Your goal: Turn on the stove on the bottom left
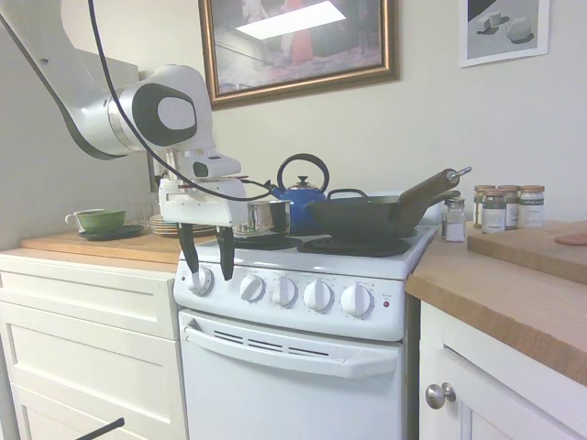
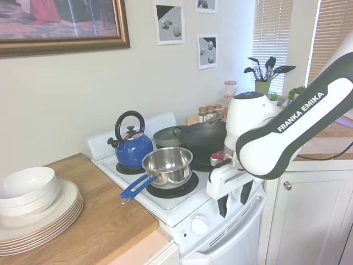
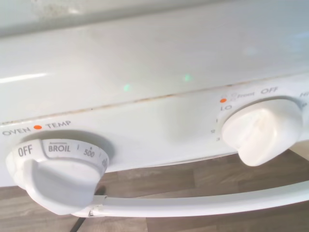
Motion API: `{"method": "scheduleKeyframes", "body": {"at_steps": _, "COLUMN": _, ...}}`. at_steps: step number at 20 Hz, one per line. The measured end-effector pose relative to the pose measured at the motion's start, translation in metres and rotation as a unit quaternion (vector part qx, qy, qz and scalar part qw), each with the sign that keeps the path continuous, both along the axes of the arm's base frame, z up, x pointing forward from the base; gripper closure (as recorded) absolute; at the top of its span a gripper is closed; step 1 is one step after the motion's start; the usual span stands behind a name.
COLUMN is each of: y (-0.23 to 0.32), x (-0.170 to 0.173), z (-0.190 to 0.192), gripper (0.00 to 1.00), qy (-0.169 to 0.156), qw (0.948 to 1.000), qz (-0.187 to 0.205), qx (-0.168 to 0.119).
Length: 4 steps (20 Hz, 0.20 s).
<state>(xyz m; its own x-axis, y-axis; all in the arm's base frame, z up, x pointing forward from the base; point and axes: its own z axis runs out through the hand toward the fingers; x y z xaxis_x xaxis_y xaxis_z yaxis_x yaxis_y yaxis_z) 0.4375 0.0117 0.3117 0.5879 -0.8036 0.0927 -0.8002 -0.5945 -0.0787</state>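
My jaws (image 1: 206, 261) hang open, the two dark fingers pointing down in front of the stove (image 1: 303, 339), holding nothing. They hover at the leftmost knob (image 1: 200, 280) of the control panel; I cannot tell whether a finger touches it.

The stove stands between two wooden counters, the left counter (image 1: 92, 246) and the right counter (image 1: 514, 284). Its front panel carries five round white knobs in one row, with one red indicator light (image 1: 386, 303) at the right end and one white oven-door handle (image 1: 289, 351) below.

The wrist view shows two knobs: the oven temperature knob (image 3: 58, 176), its dial showing OFF, BROIL and 500, and a burner knob (image 3: 263, 130) under markings LO and OFF.

On the cooktop I count four vessels: one blue kettle (image 2: 131, 148) at the back left, one steel saucepan (image 2: 167, 165) with a blue handle at the front left, one dark wok (image 1: 367, 215) on the right side, and one grey lidded pot (image 2: 167, 136) behind it.

The left counter bears one stack of plates (image 2: 38, 218) topped by two bowls, and one green cup (image 1: 99, 220) on a saucer. At the back of the right counter stand several spice jars (image 1: 504, 207), number not clear.
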Motion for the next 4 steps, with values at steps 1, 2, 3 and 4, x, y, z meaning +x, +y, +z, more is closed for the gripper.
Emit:
{"method": "scheduleKeyframes", "body": {"at_steps": 1, "y": -0.0001, "x": -0.0003, "z": 0.0007, "gripper": 0.0, "qy": -0.001, "qw": 1.0, "qz": 0.0, "qx": 0.0}}
{"method": "scheduleKeyframes", "body": {"at_steps": 2, "y": -0.0002, "x": -0.0005, "z": 0.0013, "gripper": 0.0, "qy": -0.002, "qw": 1.0, "qz": 0.0, "qx": 0.0}}
{"method": "scheduleKeyframes", "body": {"at_steps": 3, "y": -0.0003, "x": -0.0006, "z": 0.0017, "gripper": 0.0, "qy": -0.002, "qw": 1.0, "qz": 0.0, "qx": 0.0}}
{"method": "scheduleKeyframes", "body": {"at_steps": 4, "y": -0.0005, "x": -0.0007, "z": 0.0019, "gripper": 0.0, "qy": -0.002, "qw": 1.0, "qz": -0.001, "qx": 0.0}}
